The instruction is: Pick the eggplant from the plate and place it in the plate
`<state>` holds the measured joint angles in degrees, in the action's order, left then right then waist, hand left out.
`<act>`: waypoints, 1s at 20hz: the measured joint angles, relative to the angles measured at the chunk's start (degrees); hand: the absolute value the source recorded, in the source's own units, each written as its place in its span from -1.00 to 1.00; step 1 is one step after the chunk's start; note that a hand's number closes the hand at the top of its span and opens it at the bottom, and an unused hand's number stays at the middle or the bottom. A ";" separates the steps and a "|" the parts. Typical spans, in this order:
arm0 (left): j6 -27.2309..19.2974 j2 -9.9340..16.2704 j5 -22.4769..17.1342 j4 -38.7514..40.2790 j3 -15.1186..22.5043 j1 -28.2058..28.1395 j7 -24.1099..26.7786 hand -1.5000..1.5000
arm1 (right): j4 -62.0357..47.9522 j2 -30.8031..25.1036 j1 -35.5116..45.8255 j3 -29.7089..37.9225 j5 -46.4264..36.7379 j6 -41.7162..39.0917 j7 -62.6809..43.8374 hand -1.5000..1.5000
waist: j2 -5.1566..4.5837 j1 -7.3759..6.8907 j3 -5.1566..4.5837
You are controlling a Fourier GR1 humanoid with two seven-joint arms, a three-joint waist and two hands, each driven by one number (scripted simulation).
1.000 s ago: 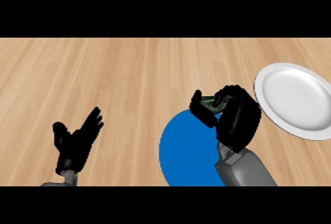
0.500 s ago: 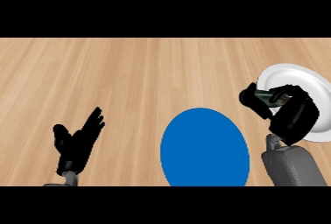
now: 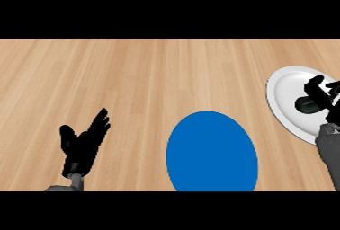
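The light wooden counter top (image 3: 133,81) carries two plates. A round blue plate (image 3: 211,152) lies near the lower middle of the head view, its surface bare. A round white plate (image 3: 287,96) lies well apart from it, at the right edge.

The robot's right hand (image 3: 322,96) sits over the white plate, on its right half, with the grey forearm coming up from the lower right corner. Its black fingers and thumb are opened apart, no longer holding a small dark rounded object, the eggplant (image 3: 306,104), of which only one end shows at the left of the hand. The eggplant is therefore on the white plate.

The robot's left hand (image 3: 81,144) rests at the lower left, fingers straight and spread, pointing up and to the right, thumb held out to the left. It holds nothing and stands well apart from both plates.
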<state>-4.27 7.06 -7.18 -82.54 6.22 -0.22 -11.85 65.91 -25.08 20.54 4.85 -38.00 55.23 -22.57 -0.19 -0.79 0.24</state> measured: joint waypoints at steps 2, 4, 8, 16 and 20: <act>-0.41 -0.63 0.38 0.46 0.16 0.14 0.42 0.00 | -4.24 -2.09 1.78 2.18 5.54 -0.87 5.62 1.00 | -0.06 -0.14 0.06; -0.27 -0.82 0.38 0.54 0.14 0.58 -0.05 0.00 | -8.76 -2.70 3.12 4.24 9.69 -1.00 11.79 1.00 | -0.01 -0.14 0.06; 0.25 -0.64 0.65 -0.37 0.64 0.10 -0.26 0.00 | -18.40 -5.54 5.36 7.20 13.97 -6.77 14.05 -1.00 | -0.26 -0.85 0.00; 1.05 -0.38 0.30 -0.13 0.17 0.88 -0.55 0.00 | -35.42 -7.05 11.17 10.57 18.98 -19.05 24.00 -1.00 | -0.75 -1.82 0.11; 1.35 -0.14 0.09 -0.23 -0.07 1.20 -1.31 0.00 | -38.42 -6.62 12.80 15.19 23.78 -21.44 34.05 -1.00 | -0.84 -1.74 0.19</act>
<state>-2.93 6.91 -7.09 -82.77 6.15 0.98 -13.16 27.49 -31.70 33.33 20.04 -14.21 33.79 11.48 -1.03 -2.52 0.43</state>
